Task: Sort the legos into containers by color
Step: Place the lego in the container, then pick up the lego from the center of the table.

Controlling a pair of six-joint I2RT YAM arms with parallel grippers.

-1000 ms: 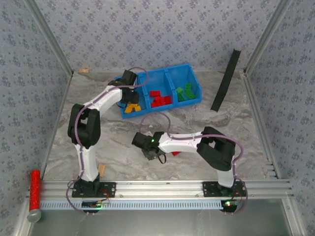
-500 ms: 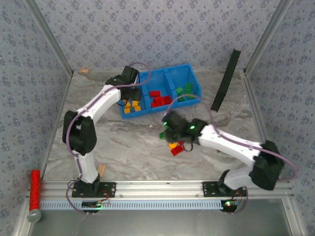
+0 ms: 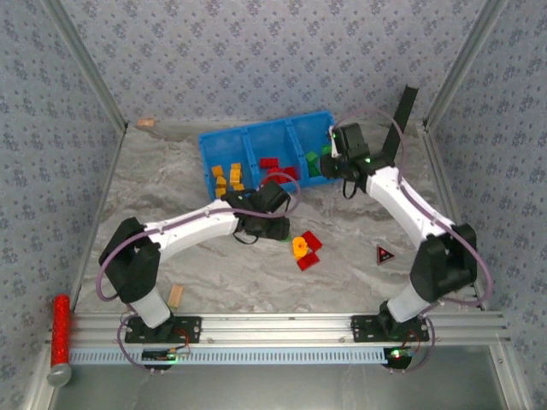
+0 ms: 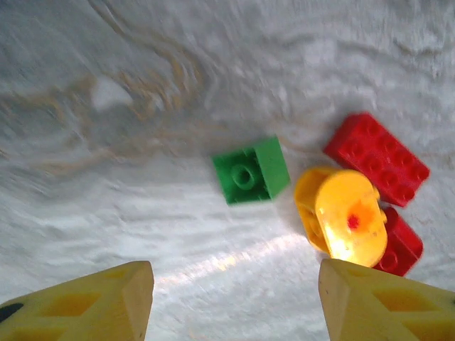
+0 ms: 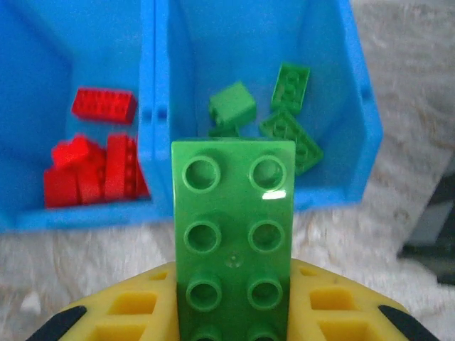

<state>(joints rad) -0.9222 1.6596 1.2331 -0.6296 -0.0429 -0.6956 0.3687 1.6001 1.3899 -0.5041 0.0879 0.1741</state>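
Right gripper (image 5: 233, 305) clamped on a green brick (image 5: 233, 213), at the right end of the bin (image 5: 160, 71); right compartment holds green legos (image 5: 290, 131); middle one red legos (image 5: 92, 167); left one yellow legos (image 3: 226, 179). Left gripper (image 4: 234, 305) fingers apart, empty, above table (image 4: 142, 71); below it, loose and close together: small green cube (image 4: 251, 170), round yellow piece (image 4: 345, 217), two red bricks (image 4: 377, 158).

Bright blue bin (image 5: 155, 71); green lego (image 5: 233, 234); red lego (image 4: 377, 158); yellow lego (image 4: 345, 217) (red centre spot); grey-marbled table (image 4: 142, 106)
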